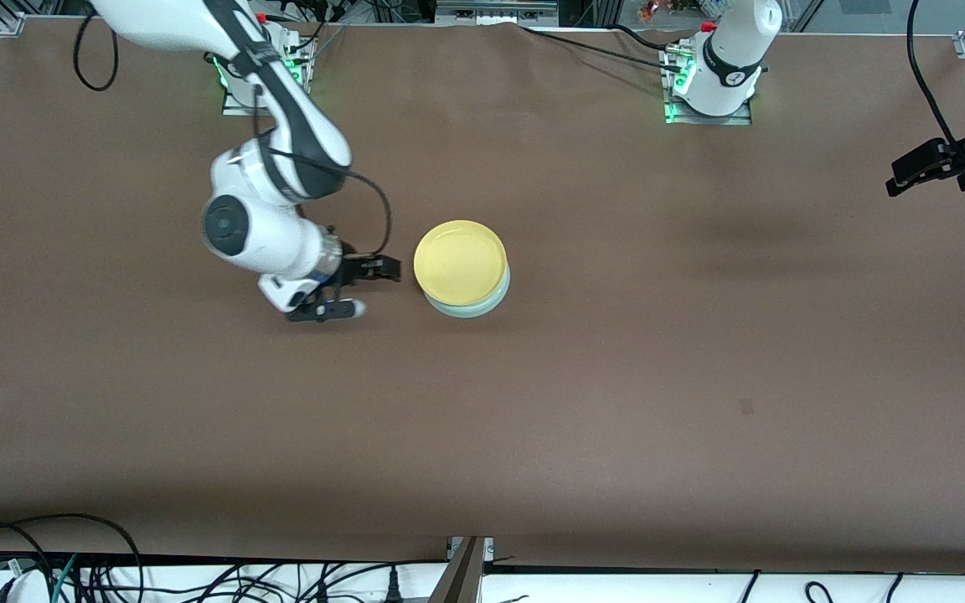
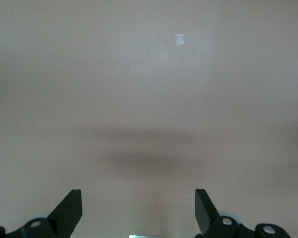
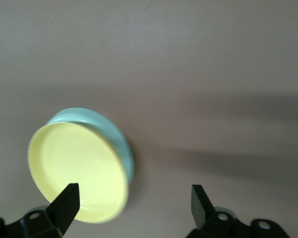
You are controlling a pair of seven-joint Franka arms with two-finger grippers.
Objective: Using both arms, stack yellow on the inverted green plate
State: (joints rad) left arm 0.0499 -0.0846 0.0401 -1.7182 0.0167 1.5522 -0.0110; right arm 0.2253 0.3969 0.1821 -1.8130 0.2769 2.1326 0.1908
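The yellow plate (image 1: 459, 261) is seen resting rim-up on the inverted green plate (image 1: 482, 305), near the middle of the brown worktop (image 1: 616, 377). The two are not set squarely: the yellow plate is shifted toward the robots' bases, so that a crescent of green edge is left showing on the side nearer the front camera and toward the left arm's end.

The right hand (image 1: 359, 287) is drawing away, raised beside the stack, toward the right arm's end of the worktop, its fingers spread wide and nothing gripped; a narrow strip of bare surface is left between its fingertips and the plates' rims. In the right wrist view the yellow plate (image 3: 77, 171) and the green rim (image 3: 116, 139) are seen just ahead of one finger (image 3: 64, 203).

The left hand (image 1: 910, 172) is kept waiting, raised over the left arm's end of the worktop well apart from the stack, its fingers (image 2: 69, 208) wide and empty. Open worktop is left all round the stack, apart from the right hand.
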